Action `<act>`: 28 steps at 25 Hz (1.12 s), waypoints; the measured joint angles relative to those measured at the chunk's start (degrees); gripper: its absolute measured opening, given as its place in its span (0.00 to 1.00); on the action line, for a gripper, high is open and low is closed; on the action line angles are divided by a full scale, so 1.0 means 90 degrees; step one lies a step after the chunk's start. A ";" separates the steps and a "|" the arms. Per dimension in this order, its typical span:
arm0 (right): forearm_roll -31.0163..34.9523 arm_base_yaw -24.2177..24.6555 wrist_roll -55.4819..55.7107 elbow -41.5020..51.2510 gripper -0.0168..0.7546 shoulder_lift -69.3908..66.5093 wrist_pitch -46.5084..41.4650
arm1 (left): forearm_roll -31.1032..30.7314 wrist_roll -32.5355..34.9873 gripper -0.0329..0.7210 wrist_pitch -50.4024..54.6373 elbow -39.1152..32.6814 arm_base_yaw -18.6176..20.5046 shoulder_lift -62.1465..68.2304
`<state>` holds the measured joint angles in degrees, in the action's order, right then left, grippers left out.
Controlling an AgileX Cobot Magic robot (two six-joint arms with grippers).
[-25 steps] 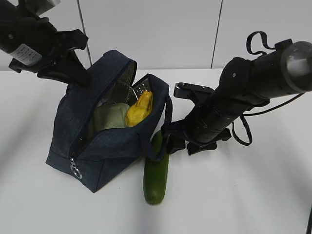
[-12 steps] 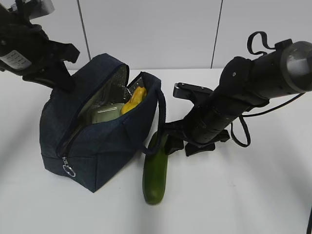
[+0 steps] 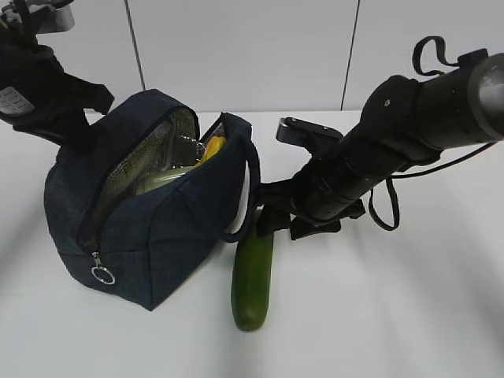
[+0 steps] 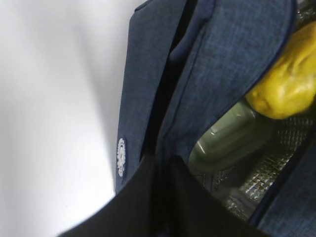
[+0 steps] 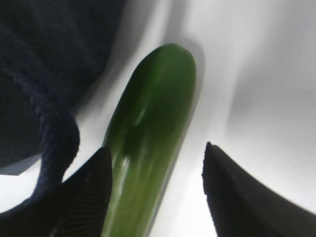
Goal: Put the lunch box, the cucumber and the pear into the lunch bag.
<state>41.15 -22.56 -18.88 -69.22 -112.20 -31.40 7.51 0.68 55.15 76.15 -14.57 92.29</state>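
Nearest the camera, at six o'clock on the white worktop [image 3: 394, 323], the cucumber [image 3: 253, 279] is lying flat, its far end pointing toward twelve. Right gripper [image 3: 272, 220] is hovering over that far end, jaws standing well apart and straddling it; the wrist view is showing the left finger [image 5: 86, 197] just beside the green skin and the other clear of it, so nothing is gripped yet. One bag handle [image 3: 250, 197] is looping down just beside the same end.

At nine o'clock the lunch bag [image 3: 150, 236] is sitting tilted, mouth gaping toward one o'clock, foil lining showing. Inside, the lunch box [image 4: 229, 140] is lying under the pear [image 4: 289, 81].

At ten o'clock, farthest back, the left gripper [image 3: 75, 130] is pinching the bag's rear fabric edge, jaws closed on it, holding the mouth up.

Step in hand, by my reading: cucumber pickup, last item. Next move is calling for closing on the cucumber without snagging the handle, then lifting toward the opening.
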 joint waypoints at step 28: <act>0.0997 -0.0428 -0.0777 0.0000 0.62 -0.0550 0.0472 | -0.0333 -0.0299 0.05 0.0245 0.0000 0.0000 0.0000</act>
<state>50.12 -26.42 -25.87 -69.22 -117.15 -27.15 4.51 -2.01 57.35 76.15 -14.57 92.29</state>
